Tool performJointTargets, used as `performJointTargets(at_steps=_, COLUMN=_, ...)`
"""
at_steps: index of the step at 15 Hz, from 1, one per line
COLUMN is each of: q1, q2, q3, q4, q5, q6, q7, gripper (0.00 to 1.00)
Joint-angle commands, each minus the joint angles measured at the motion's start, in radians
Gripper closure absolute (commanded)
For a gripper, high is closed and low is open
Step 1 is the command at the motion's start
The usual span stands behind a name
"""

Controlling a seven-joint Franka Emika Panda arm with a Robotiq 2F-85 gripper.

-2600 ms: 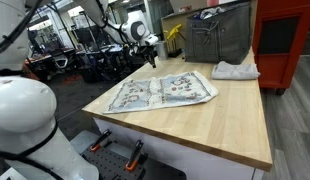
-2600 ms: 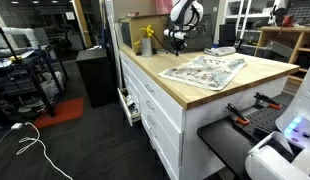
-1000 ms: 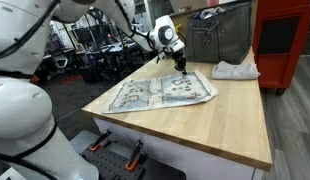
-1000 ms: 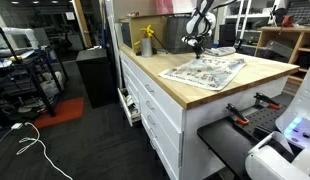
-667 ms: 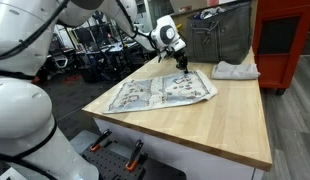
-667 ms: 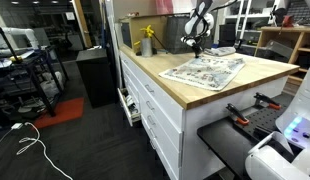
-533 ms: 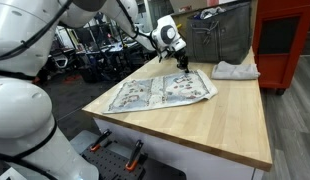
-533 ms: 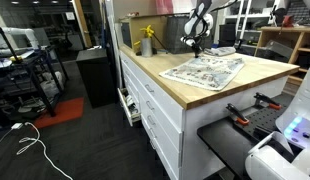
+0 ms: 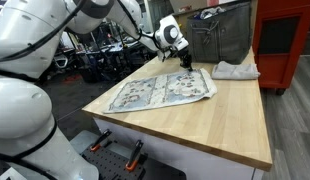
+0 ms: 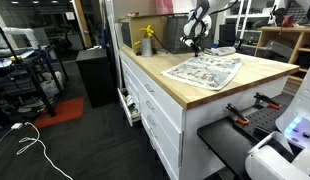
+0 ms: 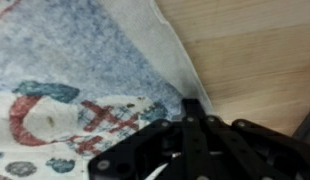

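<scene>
Across the pale wooden worktop (image 9: 227, 128) a thin white cloth printed with blue and red figures (image 9: 160, 92) lies spread flat, likely soft, light and prone to bunching, with the hand (image 11: 192, 104) pinched together on its far corner hem, resting there without a hold.

No text, label, brand or number is legible on anything here.

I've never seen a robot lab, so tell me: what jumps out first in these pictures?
A printed cloth lies spread across the middle of a wooden table, and the white arm's gripper is shut and resting on its far corner. A folded pale grey towel sits at the table's far end, apart from both.
</scene>
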Motion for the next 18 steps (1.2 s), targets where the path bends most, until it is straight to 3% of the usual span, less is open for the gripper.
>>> performJointTargets(at_steps=1, q1=-0.015, q2=-0.02, q3=0.024, q4=-0.031, q5=0.002, q6=-0.019, q7=0.035, gripper=1.0)
performJointTargets(at_steps=2, q1=-0.019, q2=-0.066, q3=0.035, q4=-0.077, q5=0.007, q6=-0.02, q7=0.009, gripper=0.74)
performJointTargets(at_steps=5, q1=-0.031, q2=-0.187, q3=0.062, q4=-0.203, q5=0.009, q6=-0.017, q7=-0.063, gripper=0.6)
performJointTargets(at_steps=12, q1=-0.075, q2=-0.52, q3=0.107, q4=-0.443, q5=0.017, q6=-0.132, q7=-0.246, gripper=0.07)
performJointTargets(at_steps=13, q1=-0.095, q2=-0.572, q3=0.133, q4=-0.468, q5=0.033, q6=-0.158, q7=-0.338, gripper=0.01)
performJointTargets(at_steps=18, q1=-0.106, q2=-0.75, q3=0.176, q4=-0.544, q5=-0.006, q6=-0.268, q7=-0.585, gripper=0.0)
